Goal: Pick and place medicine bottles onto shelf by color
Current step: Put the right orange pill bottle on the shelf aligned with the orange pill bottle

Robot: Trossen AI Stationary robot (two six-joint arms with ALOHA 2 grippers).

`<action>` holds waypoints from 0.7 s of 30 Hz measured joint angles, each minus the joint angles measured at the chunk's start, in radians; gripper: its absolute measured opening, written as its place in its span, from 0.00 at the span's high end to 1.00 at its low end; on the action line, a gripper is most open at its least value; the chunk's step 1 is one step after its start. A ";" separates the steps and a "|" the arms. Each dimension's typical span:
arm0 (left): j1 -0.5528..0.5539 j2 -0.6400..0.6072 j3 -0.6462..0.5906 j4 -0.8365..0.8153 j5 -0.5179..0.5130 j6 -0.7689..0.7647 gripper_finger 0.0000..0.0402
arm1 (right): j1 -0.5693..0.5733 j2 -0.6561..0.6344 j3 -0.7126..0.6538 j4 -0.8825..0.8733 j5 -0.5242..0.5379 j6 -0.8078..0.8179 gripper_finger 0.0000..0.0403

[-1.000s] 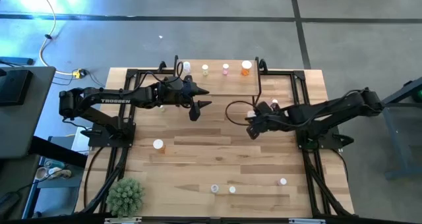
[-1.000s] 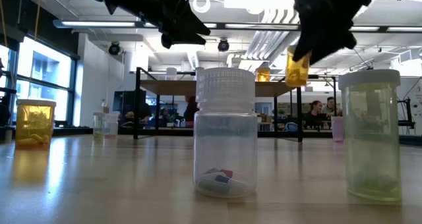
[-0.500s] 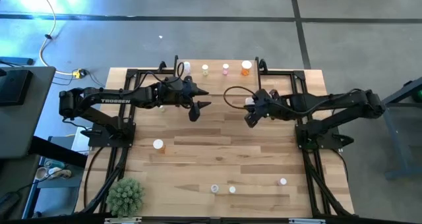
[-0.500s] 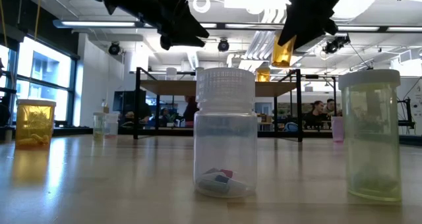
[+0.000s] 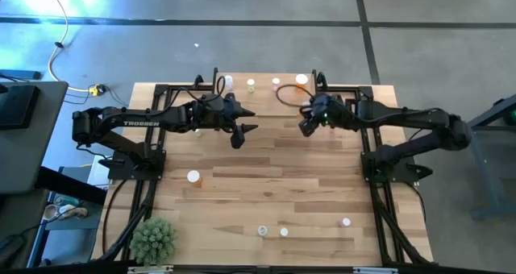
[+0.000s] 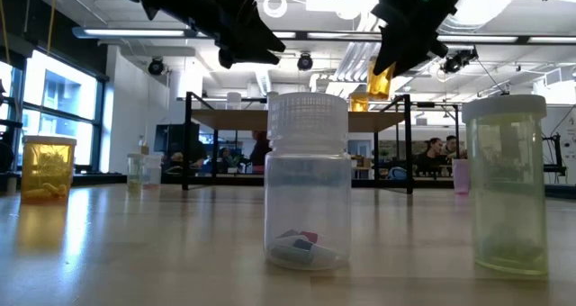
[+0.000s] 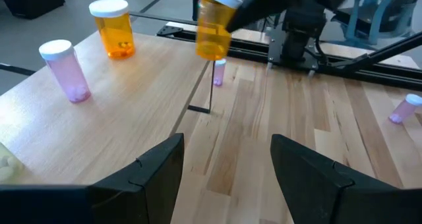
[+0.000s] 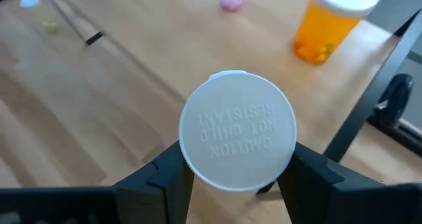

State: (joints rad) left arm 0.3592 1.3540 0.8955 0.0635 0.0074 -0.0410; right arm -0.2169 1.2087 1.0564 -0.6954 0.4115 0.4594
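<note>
R gripper (image 5: 307, 122) jaws clamped on orange bottle (image 7: 213, 28), held above shelf (image 7: 99, 128) edge, L gripper (image 5: 242, 122) jaws apart, empty, hovering over tabletop (image 5: 274, 185) nearby

A large rectangular tabletop of pale butcher-block wood (image 5: 266, 185) fills the middle of the overhead view, framed by black metal rails (image 5: 379, 217). A small spiky green artificial plant (image 5: 153, 240) sits at its near-left corner. The floor around is grey concrete (image 5: 451, 32), with a yellow cable (image 5: 55, 60) trailing at the upper left. At table height, the room behind shows bright windows (image 6: 54, 117), ceiling lights (image 6: 144, 33) and seated people (image 6: 432, 153) far off.
</note>
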 joint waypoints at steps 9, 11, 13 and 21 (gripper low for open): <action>0.000 0.000 0.000 -0.002 0.000 0.000 0.46 | -0.125 0.015 0.118 -0.021 -0.032 -0.147 0.56; 0.000 0.000 0.000 -0.008 0.000 0.000 0.46 | -0.140 0.028 0.128 -0.025 -0.046 -0.153 0.56; 0.000 0.000 0.000 -0.013 0.000 0.000 0.46 | -0.158 0.048 0.128 -0.027 -0.062 -0.154 0.56; 0.000 0.000 0.000 -0.015 0.000 0.000 0.46 | -0.167 0.133 0.128 -0.034 -0.135 -0.151 0.56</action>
State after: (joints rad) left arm 0.3592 1.3540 0.8955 0.0486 0.0071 -0.0410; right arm -0.3840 1.3416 1.1847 -0.7293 0.2763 0.3084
